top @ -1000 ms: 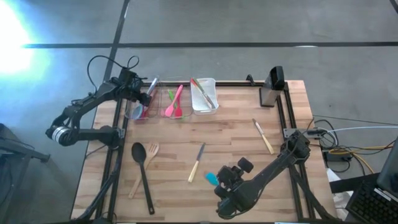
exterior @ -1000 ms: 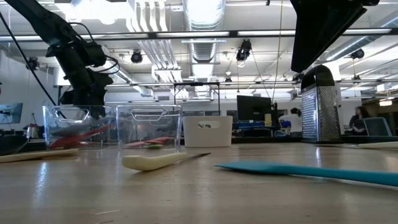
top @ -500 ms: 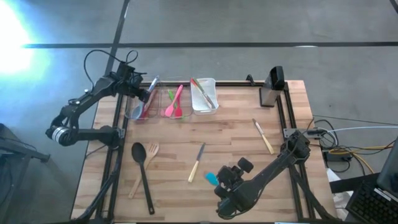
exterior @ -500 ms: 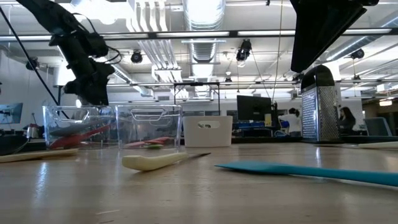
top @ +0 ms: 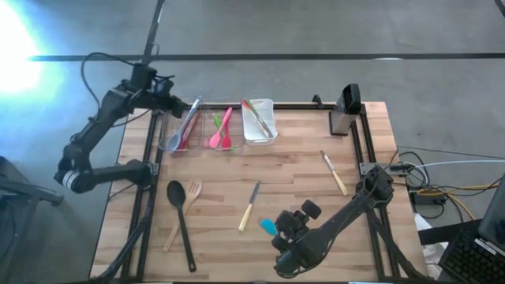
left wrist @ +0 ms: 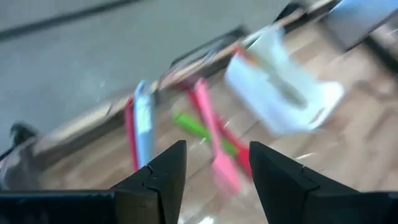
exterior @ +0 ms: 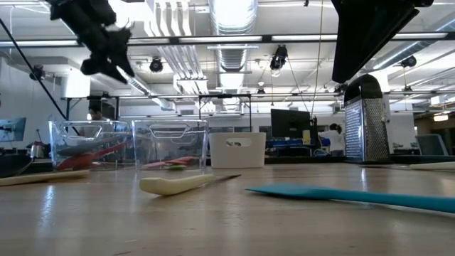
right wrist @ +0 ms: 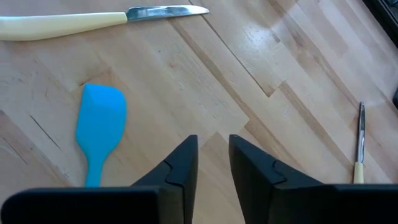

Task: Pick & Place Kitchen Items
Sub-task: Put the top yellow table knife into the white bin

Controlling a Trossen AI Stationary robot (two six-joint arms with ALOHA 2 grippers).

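Butcher-block wooden table [top: 300, 166]; along the upper edge of the high view two clear plastic bins [top: 201, 130] and a white bin [top: 259, 122] hold slim utensils (red, grey-blue, pink, green), while a black spoon [top: 179, 213], wooden fork [top: 185, 207], two cream-handled knives [top: 249, 206] and a blue silicone spatula [right wrist: 97, 127] lie loose on the boards. Left gripper [top: 175, 106] raised at upper left over the clear bins, elbow bent, fingers [left wrist: 158, 180] parted, holding nothing. Right gripper [right wrist: 212, 163] low at lower centre, fingers a narrow gap apart, empty, spatula just beside it.
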